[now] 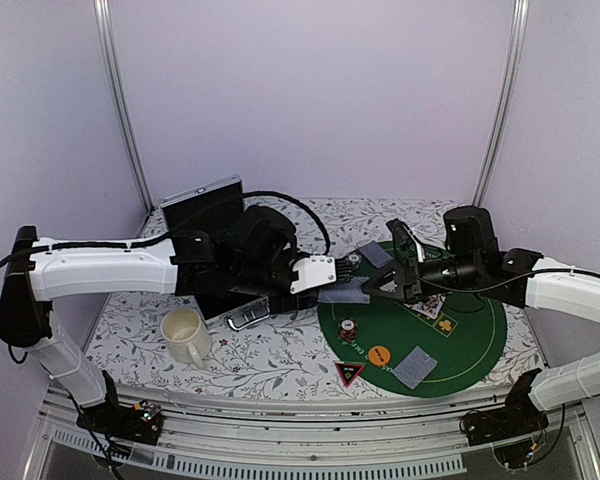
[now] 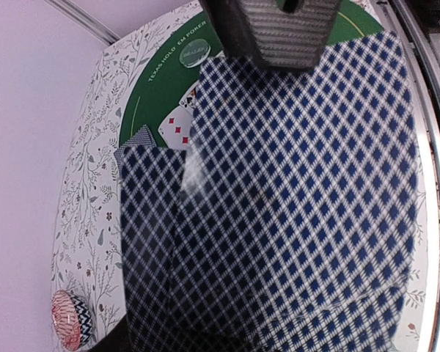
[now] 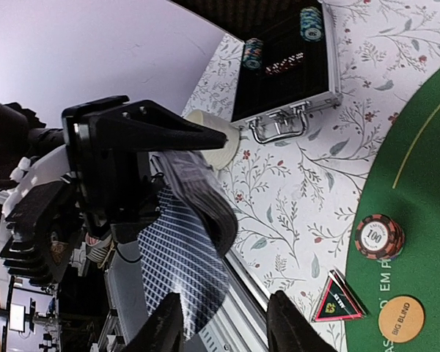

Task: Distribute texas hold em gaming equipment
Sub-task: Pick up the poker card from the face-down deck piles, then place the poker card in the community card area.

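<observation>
On the floral table (image 1: 270, 370), case (image 3: 336, 73) holds chips (image 3: 310, 22); left hand (image 1: 352, 270) grips cards (image 2: 293, 205), right hand (image 3: 226, 299) partly open.

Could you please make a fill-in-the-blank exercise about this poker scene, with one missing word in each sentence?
The left gripper holds playing cards whose backs have a ____ and white check pattern.
The orange disc reads BIG ____.
The top of the chip stack shows the number ____.
Missing words: blue; BLIND; 100.
</observation>
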`<move>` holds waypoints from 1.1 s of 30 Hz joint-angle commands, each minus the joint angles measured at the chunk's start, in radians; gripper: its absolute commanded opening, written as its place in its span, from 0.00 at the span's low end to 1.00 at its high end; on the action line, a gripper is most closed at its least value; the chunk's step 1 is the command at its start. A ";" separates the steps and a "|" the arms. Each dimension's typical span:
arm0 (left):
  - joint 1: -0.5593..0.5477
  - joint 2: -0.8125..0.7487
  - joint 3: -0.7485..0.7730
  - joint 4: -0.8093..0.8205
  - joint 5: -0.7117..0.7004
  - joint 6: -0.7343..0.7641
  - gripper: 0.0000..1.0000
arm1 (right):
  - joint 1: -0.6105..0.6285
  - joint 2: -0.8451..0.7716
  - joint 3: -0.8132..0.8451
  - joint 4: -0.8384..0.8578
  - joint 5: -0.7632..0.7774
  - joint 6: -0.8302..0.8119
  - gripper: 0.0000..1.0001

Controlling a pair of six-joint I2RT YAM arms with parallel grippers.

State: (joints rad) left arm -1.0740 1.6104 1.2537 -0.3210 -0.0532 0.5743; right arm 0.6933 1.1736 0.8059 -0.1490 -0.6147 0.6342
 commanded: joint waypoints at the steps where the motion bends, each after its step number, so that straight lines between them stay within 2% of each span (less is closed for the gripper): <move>1: 0.016 -0.029 -0.006 0.005 0.017 -0.004 0.47 | -0.003 0.006 -0.009 0.144 -0.087 0.056 0.34; 10: 0.019 -0.040 -0.019 0.010 0.016 -0.002 0.47 | -0.004 0.044 0.014 0.091 -0.094 0.038 0.03; 14: 0.026 -0.058 -0.041 0.010 0.019 -0.007 0.47 | -0.022 0.018 0.097 -0.045 -0.076 -0.042 0.02; 20: 0.049 -0.089 -0.070 -0.001 0.018 -0.062 0.47 | -0.139 0.045 0.463 -0.587 0.061 -0.383 0.02; 21: 0.051 -0.095 -0.066 -0.012 0.019 -0.080 0.47 | -0.157 0.061 0.548 -0.659 0.102 -0.458 0.02; 24: 0.053 -0.120 -0.049 -0.062 0.036 -0.117 0.48 | -0.210 0.098 0.672 -0.827 0.221 -0.620 0.02; 28: 0.053 -0.163 -0.065 -0.105 0.028 -0.123 0.48 | -0.251 0.137 0.691 -0.958 0.367 -0.811 0.02; 33: 0.053 -0.232 -0.096 -0.128 0.030 -0.118 0.48 | -0.279 0.202 0.592 -1.088 0.489 -0.978 0.02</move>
State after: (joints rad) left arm -1.0306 1.4429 1.1847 -0.4152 -0.0341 0.4721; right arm 0.4358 1.3170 1.4799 -1.0153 -0.2684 -0.1291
